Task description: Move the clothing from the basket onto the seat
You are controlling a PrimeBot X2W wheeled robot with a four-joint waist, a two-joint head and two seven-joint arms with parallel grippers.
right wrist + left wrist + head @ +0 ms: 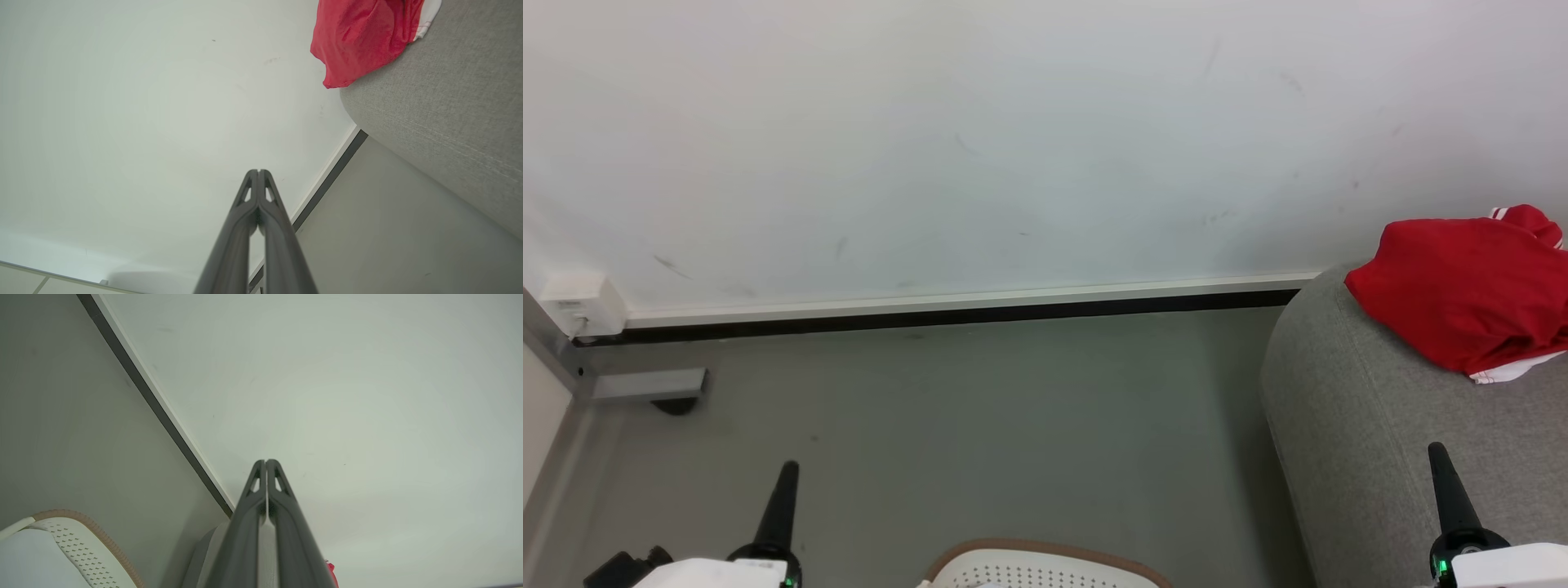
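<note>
The red clothing point(1462, 294) lies in a heap on top of the grey seat point(1347, 425), at the end close to the wall point(1013, 147). A bit of its white hem peeks out underneath, and white stripes show at its far end. The white basket point(1045, 545) with its brown rim sits on the floor point(980, 408), between the two grippers and well apart from the clothing.

The right gripper point(1438, 451) is squeezed tight, its two dark fingers touching each other. It holds nothing and is near the seat, apart from the clothing. The left gripper point(789, 469) is squeezed tight too, with nothing in it, over the floor just left of the basket.

A small white box point(580, 304) is on the wall at the far left; its label is too small to read.
</note>
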